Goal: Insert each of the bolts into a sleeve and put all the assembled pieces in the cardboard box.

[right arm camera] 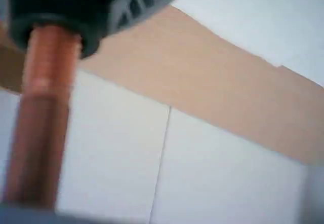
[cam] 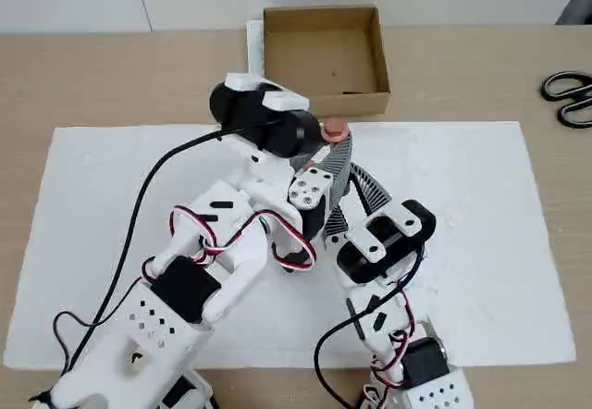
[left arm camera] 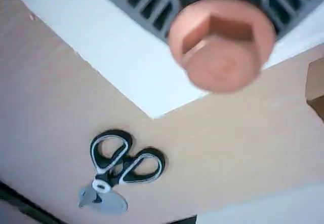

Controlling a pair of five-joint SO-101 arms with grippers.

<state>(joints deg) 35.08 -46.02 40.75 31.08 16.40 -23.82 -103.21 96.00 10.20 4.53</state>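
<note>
Copper-coloured hexagonal-headed bolt [left arm camera: 220,46], held above the far edge of the white paper sheet [cam: 462,242] on the light wooden table [cam: 92,76]. Its head lies just outside the near wall of the open brown cardboard box [cam: 324,104]. Left gripper [left arm camera: 223,26]: grey ribbed fingers [left arm camera: 142,1] closed on the bolt, one at each side behind the head. Right gripper [cam: 344,154] meets the left one at the bolt; whether it grips cannot be told. In the right wrist view the copper shank runs into a black rounded part [right arm camera: 50,6]. Black-handled scissors [cam: 569,99] lie on bare table, well apart from both arms.
</note>
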